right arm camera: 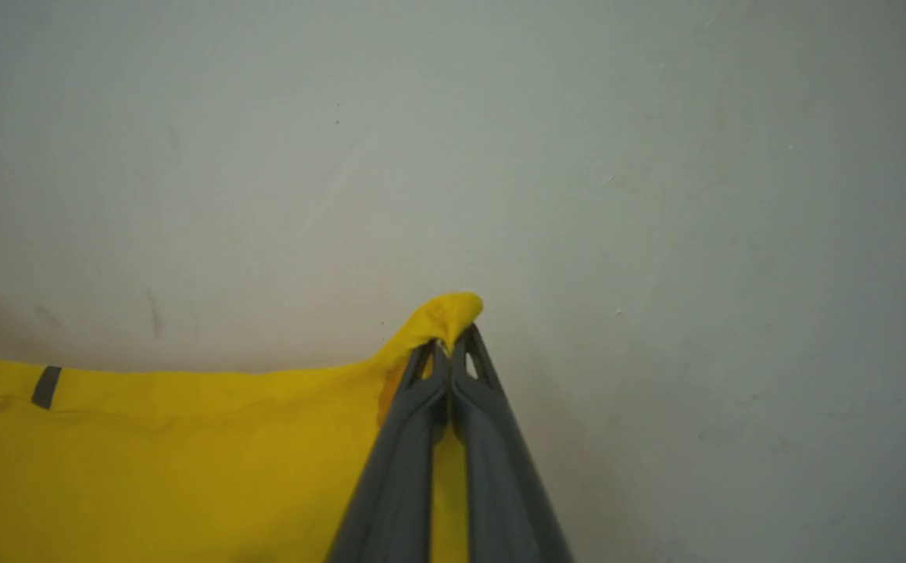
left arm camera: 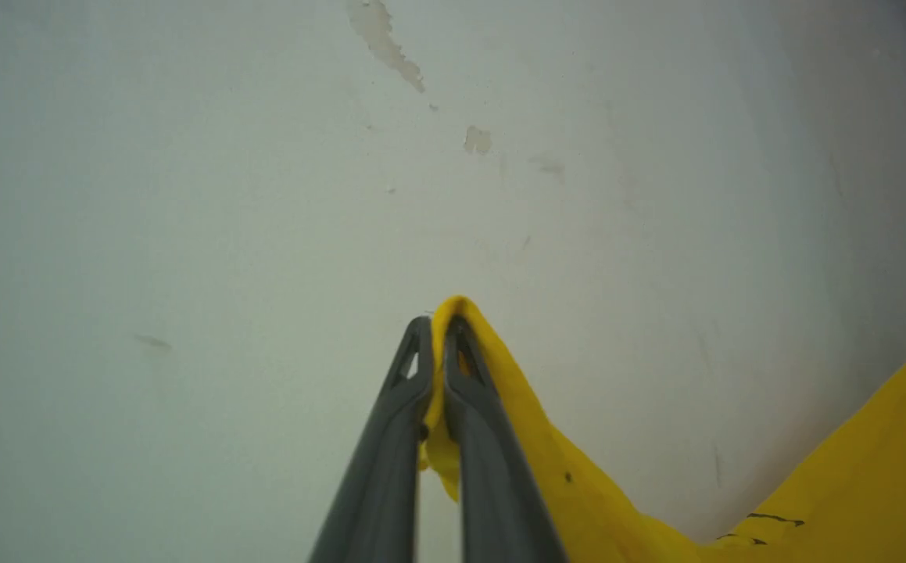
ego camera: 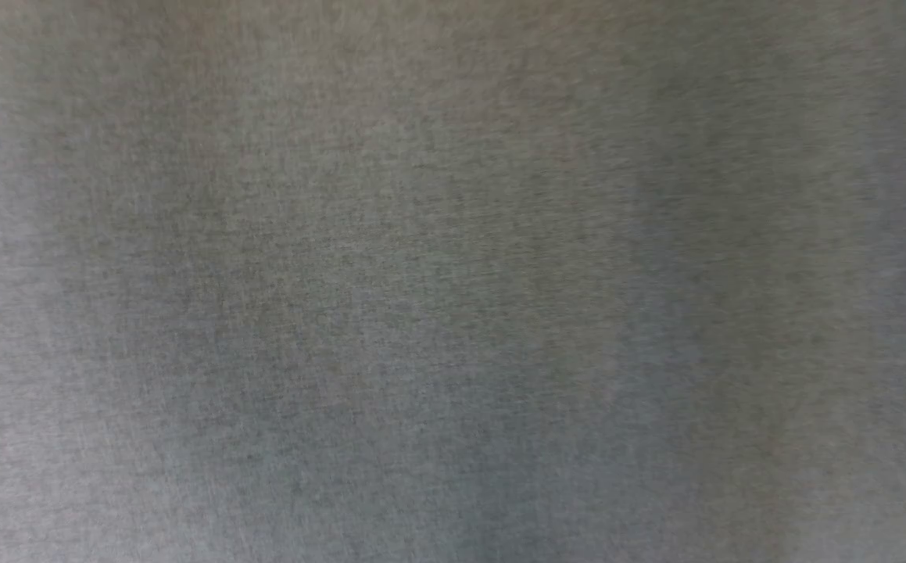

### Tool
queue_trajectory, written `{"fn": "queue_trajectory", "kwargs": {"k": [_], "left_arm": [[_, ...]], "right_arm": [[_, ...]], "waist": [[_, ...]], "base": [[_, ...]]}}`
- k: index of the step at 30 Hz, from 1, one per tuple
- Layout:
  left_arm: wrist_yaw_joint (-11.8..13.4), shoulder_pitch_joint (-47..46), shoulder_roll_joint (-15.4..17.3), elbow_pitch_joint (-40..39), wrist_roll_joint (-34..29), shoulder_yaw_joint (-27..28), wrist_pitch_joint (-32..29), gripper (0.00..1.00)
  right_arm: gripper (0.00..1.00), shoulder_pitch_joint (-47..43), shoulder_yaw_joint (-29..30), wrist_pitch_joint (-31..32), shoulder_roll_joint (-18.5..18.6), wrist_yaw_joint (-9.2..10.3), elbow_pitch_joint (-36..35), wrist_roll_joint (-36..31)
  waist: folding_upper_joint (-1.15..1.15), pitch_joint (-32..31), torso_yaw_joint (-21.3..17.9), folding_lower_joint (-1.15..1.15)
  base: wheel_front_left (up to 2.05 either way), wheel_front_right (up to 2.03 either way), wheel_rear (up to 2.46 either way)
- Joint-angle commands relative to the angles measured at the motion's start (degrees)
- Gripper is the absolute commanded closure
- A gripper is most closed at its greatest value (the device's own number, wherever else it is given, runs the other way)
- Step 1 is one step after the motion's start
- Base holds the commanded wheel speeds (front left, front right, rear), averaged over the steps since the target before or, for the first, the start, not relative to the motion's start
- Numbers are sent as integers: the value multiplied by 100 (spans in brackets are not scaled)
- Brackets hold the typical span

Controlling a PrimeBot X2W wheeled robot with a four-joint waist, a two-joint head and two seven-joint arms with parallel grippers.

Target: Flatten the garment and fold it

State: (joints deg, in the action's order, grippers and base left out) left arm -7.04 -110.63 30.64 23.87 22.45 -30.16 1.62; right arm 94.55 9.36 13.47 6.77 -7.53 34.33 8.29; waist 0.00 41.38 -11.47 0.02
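In the left wrist view my left gripper (left arm camera: pixel 438 322) is shut on a pinched corner of the bright yellow garment (left arm camera: pixel 851 477), whose cloth runs down and to the right with small black marks on it. My right gripper (right arm camera: pixel 446 340) is shut on another bunched corner of the garment (right arm camera: pixel 171 453) in the right wrist view; the cloth stretches away to the left in a fairly straight edge with a dark stripe near the far left. Both held corners are held up in front of a pale surface.
A pale grey-white wall stands behind both grippers, with chipped patches (left arm camera: pixel 390 43) and scuffs in the left wrist view. The head view is a blurred grey textured surface (ego camera: pixel 453 281).
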Motion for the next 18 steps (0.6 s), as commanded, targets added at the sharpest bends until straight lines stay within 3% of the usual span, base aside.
{"fn": "queue_trajectory", "kwargs": {"k": [1, 6, 11, 14, 18], "left_arm": [[-35, 147, -14, 7, 119, -11, 70, 100], [-42, 620, 22, -297, 764, -169, 216, 100], [-44, 1408, 200, -961, 1577, -344, 323, 100], [-44, 2022, 353, -1486, 2030, -420, 302, 100], [-18, 3061, 636, -2234, 2421, -495, 318, 100]], "right_arm": [[100, -64, -61, -56, 40, 4, 12, 8], [100, -232, -700, -118, 348, 4, -148, 362], [100, -950, -1357, 114, 950, 4, -1005, 1201], [100, -1679, -1435, 403, 1406, 4, -1798, 1779], [100, -3041, -1064, 724, 1817, 4, -2958, 2324]], "waist": [[0, 374, 184, -2], [0, 407, 479, -2], [0, 142, 835, -2], [0, -73, 993, -2], [0, -438, 1126, -2]], "base": [[0, 0, 0], [0, 0, 0], [0, 0, 0], [0, 0, 0], [0, 0, 0]]}}
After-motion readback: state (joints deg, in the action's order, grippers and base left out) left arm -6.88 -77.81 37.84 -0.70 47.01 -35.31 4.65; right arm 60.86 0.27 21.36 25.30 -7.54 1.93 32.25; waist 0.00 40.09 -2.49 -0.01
